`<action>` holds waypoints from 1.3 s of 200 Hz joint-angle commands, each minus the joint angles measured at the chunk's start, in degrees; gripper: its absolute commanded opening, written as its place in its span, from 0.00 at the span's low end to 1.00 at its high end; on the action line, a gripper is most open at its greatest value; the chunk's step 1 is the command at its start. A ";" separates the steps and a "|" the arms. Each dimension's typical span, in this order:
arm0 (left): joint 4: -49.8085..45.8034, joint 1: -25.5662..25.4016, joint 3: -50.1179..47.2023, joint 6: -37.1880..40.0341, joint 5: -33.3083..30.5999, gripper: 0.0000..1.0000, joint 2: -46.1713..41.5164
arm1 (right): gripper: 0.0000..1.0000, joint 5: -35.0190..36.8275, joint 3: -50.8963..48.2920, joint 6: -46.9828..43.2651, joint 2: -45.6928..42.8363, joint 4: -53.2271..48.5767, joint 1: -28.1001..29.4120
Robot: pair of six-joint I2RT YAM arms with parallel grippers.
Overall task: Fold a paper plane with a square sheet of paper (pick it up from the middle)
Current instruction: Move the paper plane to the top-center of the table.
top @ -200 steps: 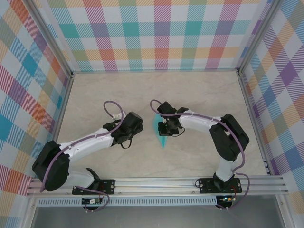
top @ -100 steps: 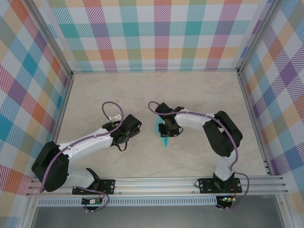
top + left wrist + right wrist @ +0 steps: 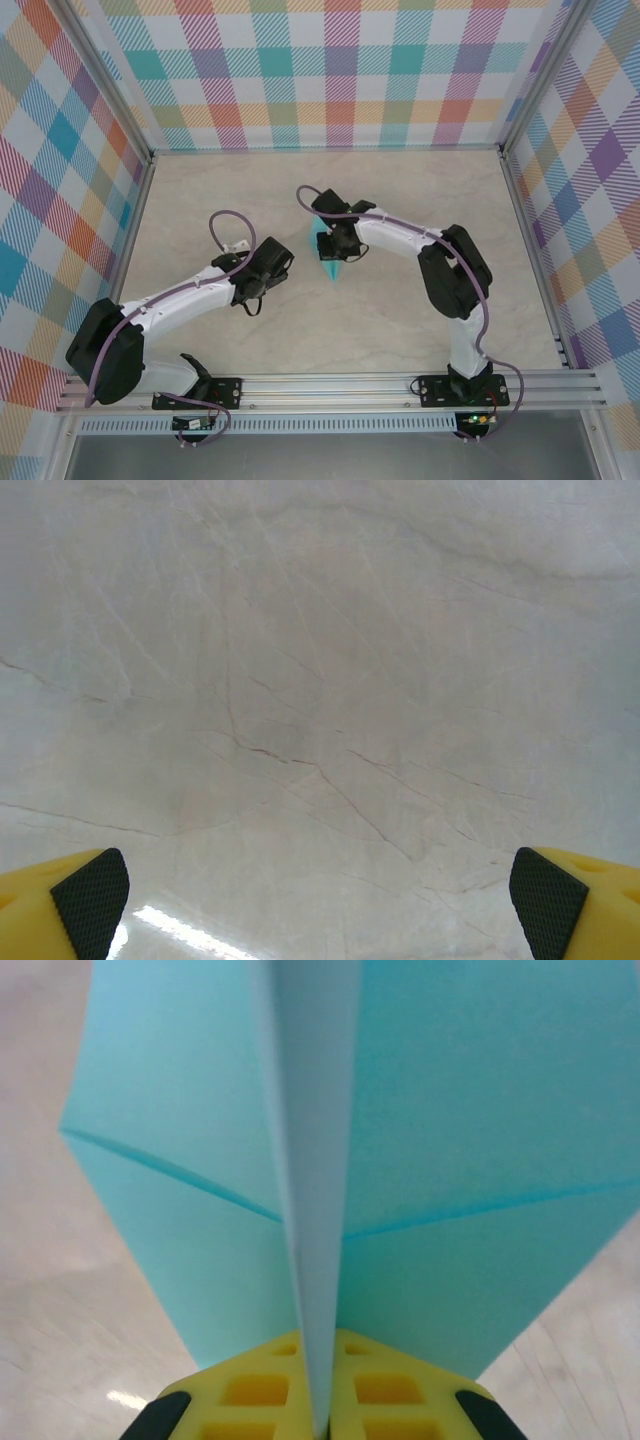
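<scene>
The square sheet of paper, turquoise, now has the creased, pointed shape of the paper plane [image 3: 327,262], its tip pointing toward the near edge. My right gripper [image 3: 336,245] is shut on it near the middle of the table. In the right wrist view the yellow fingers [image 3: 250,1392] pinch the upright centre fold, and the two wings of the plane [image 3: 460,1130] spread left and right above the right gripper [image 3: 318,1405]. My left gripper [image 3: 262,278] hangs a short way to the left of the plane, apart from it. In its wrist view the left gripper [image 3: 320,905] is open wide, with nothing but table between the pads [image 3: 92,898].
The marble-look table top [image 3: 400,190] is ringed by plaid walls and metal rails [image 3: 330,385]. Purple cables loop over both arms.
My right gripper has carried the plane leftward and away from the arm bases. The left gripper has opened wider and drifted slightly left.
</scene>
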 commanded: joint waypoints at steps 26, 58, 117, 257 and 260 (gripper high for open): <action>-3.97 2.03 -0.47 0.80 -0.92 1.00 -4.60 | 0.10 -5.03 19.14 -7.85 13.39 -4.09 -1.73; -4.51 2.47 -0.97 1.18 -0.63 1.00 -6.06 | 0.10 -3.53 28.10 -8.60 19.83 -6.19 -2.00; -4.68 2.70 -0.99 1.16 -0.02 1.00 -5.74 | 0.15 -1.14 32.34 -5.85 24.34 -7.88 -2.45; -8.58 6.79 11.96 11.70 -6.59 1.00 -4.17 | 0.54 0.35 29.50 -4.66 5.45 -7.26 -2.86; -8.64 7.04 12.52 12.58 -7.09 1.00 -4.23 | 0.56 0.53 28.17 -4.66 4.11 -6.30 -3.03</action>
